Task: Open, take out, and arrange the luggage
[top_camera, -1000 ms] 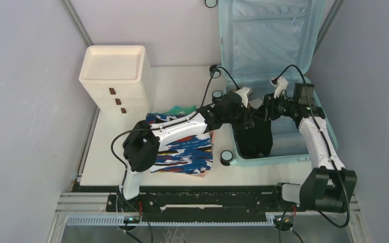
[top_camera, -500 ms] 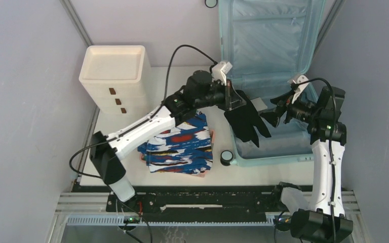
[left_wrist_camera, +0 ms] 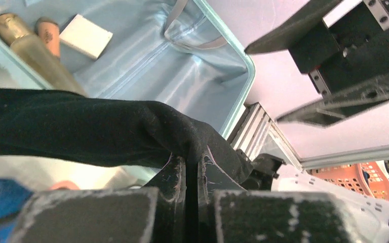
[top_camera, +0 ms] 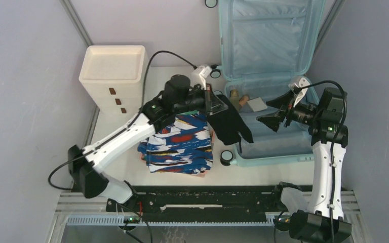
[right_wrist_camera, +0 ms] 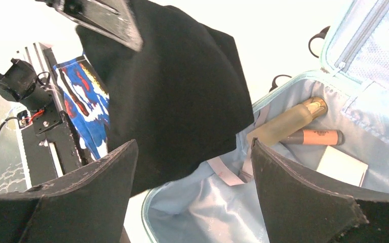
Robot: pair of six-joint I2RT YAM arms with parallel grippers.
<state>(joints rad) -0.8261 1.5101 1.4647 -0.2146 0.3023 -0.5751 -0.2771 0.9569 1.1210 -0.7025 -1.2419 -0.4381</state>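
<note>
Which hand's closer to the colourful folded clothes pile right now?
Left. The left hand, shut on a black garment, is just past the clothes pile's far right corner; the right hand is open over the suitcase, well to the right.

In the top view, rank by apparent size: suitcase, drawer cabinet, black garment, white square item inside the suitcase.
Largest to smallest:
pale blue suitcase
cream drawer cabinet
black garment, though it hangs lifted nearer the camera
small white square item
</note>
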